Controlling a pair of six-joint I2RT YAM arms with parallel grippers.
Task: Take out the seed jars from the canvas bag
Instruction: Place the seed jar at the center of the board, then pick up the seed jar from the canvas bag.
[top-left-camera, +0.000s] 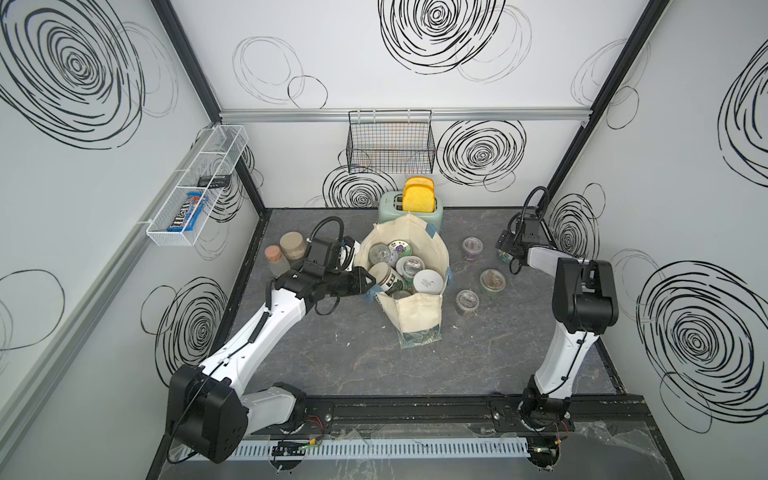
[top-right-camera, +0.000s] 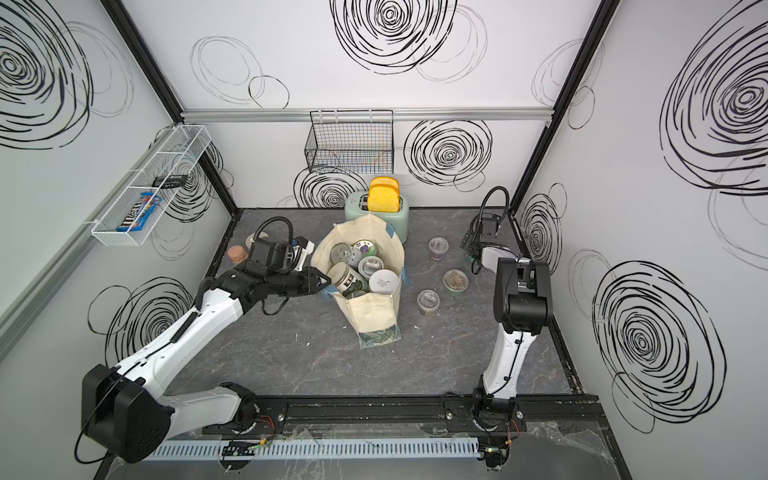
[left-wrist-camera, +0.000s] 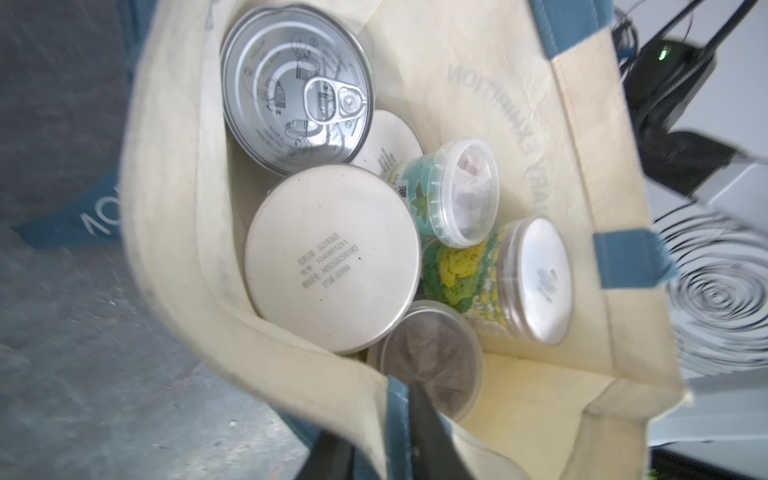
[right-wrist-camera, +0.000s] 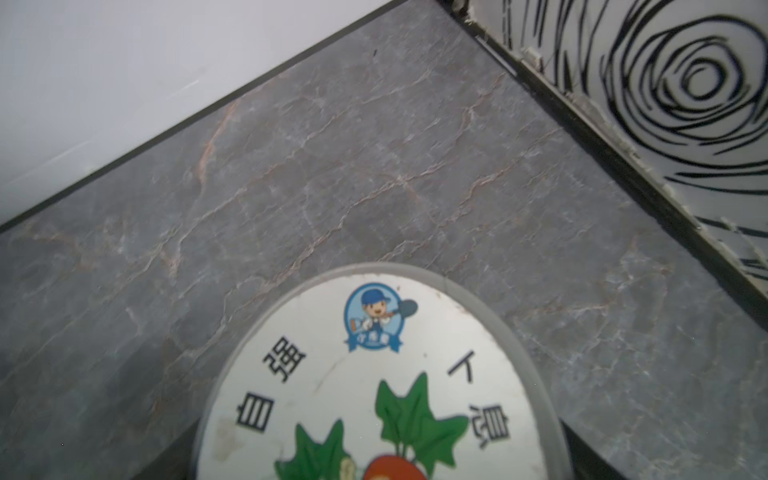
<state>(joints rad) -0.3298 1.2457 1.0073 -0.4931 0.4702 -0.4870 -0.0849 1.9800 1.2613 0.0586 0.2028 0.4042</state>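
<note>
The canvas bag (top-left-camera: 417, 318) stands open in the middle of the table (top-left-camera: 332, 361), just in front of the toaster (top-left-camera: 409, 210); most of the seed jars (top-left-camera: 410, 265) are still inside it, packed close and mostly lid-up, with a pull-tab jar (left-wrist-camera: 297, 89) toward the back and a tall jar (top-left-camera: 388, 280) tilted at the left rim; three loose jars (top-left-camera: 493, 281) already stand on the table to the bag's right, apart from one another; so the unloading looks about a third done, and the step in hand seems to be setting one more jar down while the bag is steadied. The printed-lid jar (right-wrist-camera: 374, 395) sits between the wide-set jaws of the right gripper (top-left-camera: 508, 253) near the right wall, its rim against both, which I read as a hold; whether it rests on the table I cannot tell. The left gripper (top-left-camera: 368, 284) slants down at the bag's left rim, its arm stretched low from the front rail; its fingers (left-wrist-camera: 424, 411) straddle the rim and blue strap (left-wrist-camera: 395, 424), partly apart, and whether they pinch the cloth I cannot tell. Next, I judge, the right jaws must let go and lift clear, then drop straight into the mouth onto a top jar without dragging the soft wall or tipping the bag.
</note>
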